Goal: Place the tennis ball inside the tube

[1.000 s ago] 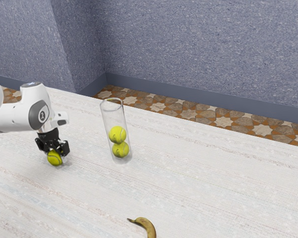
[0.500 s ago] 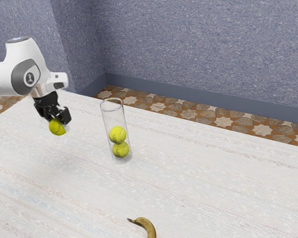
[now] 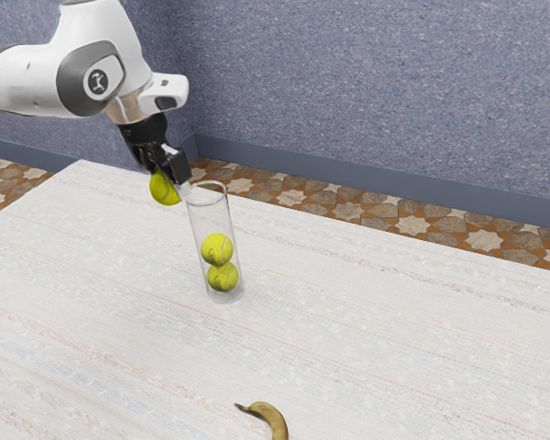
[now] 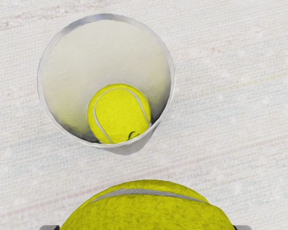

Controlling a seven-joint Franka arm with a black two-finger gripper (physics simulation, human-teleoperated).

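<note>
The ball (image 3: 164, 188) is in my gripper (image 3: 169, 172), held between both fingers and well up off the surface (image 3: 367, 339). Just beside it is the rim (image 3: 206, 203) of the tube (image 3: 209, 220); in the wrist view the opening is off to one side of the ball, so I don't have it over the mouth. The tube stands on the surface, reaching down from about the gripper's level. Deeper inside, well below the gripper, are an upper ball (image 3: 217, 249) and, under that, a lower ball (image 3: 223, 277), with room above the pair for mine. Farthest down from the gripper, well apart from the tube, lies a banana (image 3: 273, 420), which I read as no part of this job.

I judge this to be the carry, close to the drop. Next I need to shift across, staying high enough to clear the rim, and centre the ball over the opening before I let go. If I go down too soon, the ball or a finger could catch the rim and tip the tube.
</note>
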